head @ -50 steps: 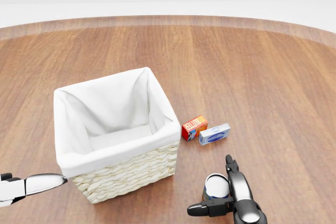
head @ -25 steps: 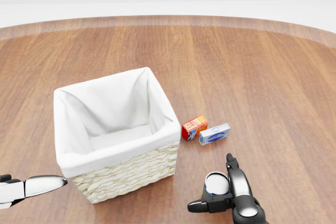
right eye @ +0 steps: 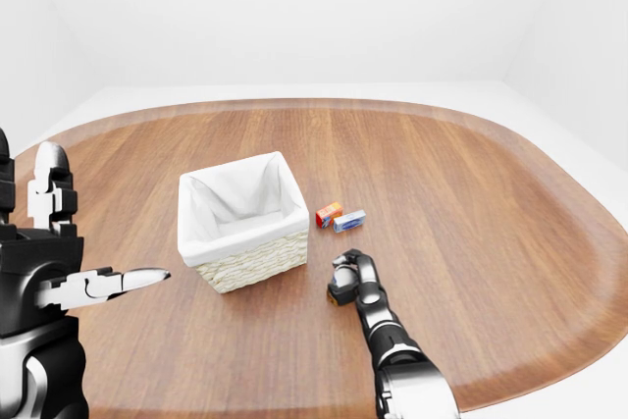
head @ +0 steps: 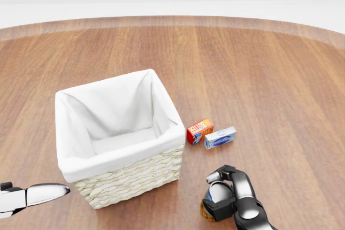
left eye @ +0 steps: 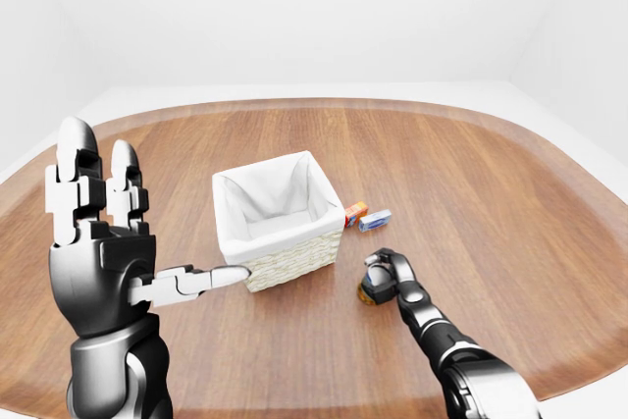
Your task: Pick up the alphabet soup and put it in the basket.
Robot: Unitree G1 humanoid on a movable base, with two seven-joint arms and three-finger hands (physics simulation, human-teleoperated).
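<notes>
Right hand (head: 229,195): low in the head view, right of centre, its dark fingers (head: 218,175) curled over and round the alphabet soup, clamped on it.
Alphabet soup (head: 217,196): a small can with a pale top, wrapped in that hand at the bottom edge of the head view; only a sliver of its orange lower rim showed against the worktop, and whether it had left the surface could not be told.
Left hand (left eye: 95,242): raised at the left edge of the left-eye view, fingers spread and upright, one finger stretched out sideways towards the basket; it held nothing.
Basket (head: 133,177): a square wicker one with a white cloth lining, left of centre in the head view, well to the left of the can and apart from it; nothing could be seen inside.
Red box (head: 199,130): a small carton lying just right of the basket's right corner.
Blue-and-white box (head: 220,137): a flat packet lying just beside the red one on its right, above the hand in the head view.
Worktop (head: 269,79): a wide rounded slab of brown wood, carrying everything.
</notes>
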